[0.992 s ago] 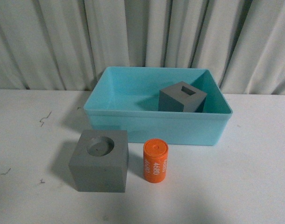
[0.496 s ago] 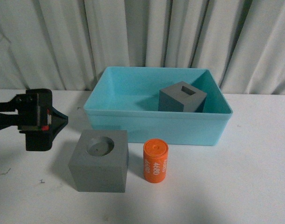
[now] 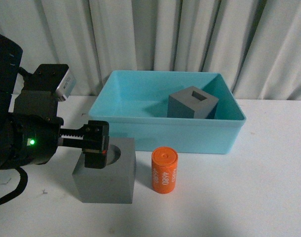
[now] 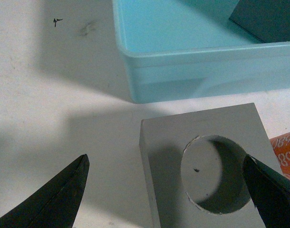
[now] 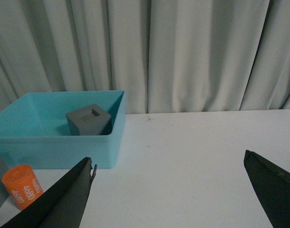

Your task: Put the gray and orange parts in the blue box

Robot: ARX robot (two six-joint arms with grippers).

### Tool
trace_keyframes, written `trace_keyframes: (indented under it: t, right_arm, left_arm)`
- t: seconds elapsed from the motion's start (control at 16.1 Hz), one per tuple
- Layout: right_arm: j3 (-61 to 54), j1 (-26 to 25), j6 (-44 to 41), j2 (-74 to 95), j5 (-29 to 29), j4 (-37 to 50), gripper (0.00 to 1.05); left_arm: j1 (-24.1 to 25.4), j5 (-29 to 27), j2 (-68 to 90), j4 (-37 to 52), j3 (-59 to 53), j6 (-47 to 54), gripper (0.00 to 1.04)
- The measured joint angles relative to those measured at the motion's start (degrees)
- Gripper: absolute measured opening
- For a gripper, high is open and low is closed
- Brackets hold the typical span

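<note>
- Target for the coming move: the matte gray cube with a round recess (image 3: 108, 182), standing on the white worktop (image 3: 249, 202) just in front of the wide turquoise-blue plastic box (image 3: 165, 134), towards its left end
- The left gripper (image 3: 97, 148) hovers over this cube, its fingers (image 4: 59, 199) spread wide and grasping nothing
- In the left wrist view one tip lies past the cube's side over bare worktop, and the other lies above the cube's top by the recess
- The cube sits below but not fully between the fingers, so a straight descent looks wrong, and the spread seems no wider than the cube
- The small orange cylinder with white digits (image 3: 164, 172) stands upright just beside the cube, not touching it
- The gray cube with a rectangular slot (image 3: 190, 106) sits inside the box
- The right gripper (image 5: 166, 161) is released and empty, well apart from the parts, so the left arm is nearer
</note>
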Motion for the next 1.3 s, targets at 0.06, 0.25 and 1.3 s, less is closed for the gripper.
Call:
trace_keyframes:
  t: [0.06,0.25,1.3]
  right_arm:
    - [0.0,0.0,0.0,0.0,0.0,0.0,0.98]
    - [0.0,0.0,0.0,0.0,0.0,0.0,0.98]
    - [0.0,0.0,0.0,0.0,0.0,0.0,0.98]
  left_arm:
    - [-0.4,-0.3,0.6,0.0,0.7,-0.1,0.98]
    - [-1.2,-0.9,2.6,0.2,1.4,-0.9,0.98]
    - [-1.1,-1.6,6.0,0.8,3.0,-0.9,0.98]
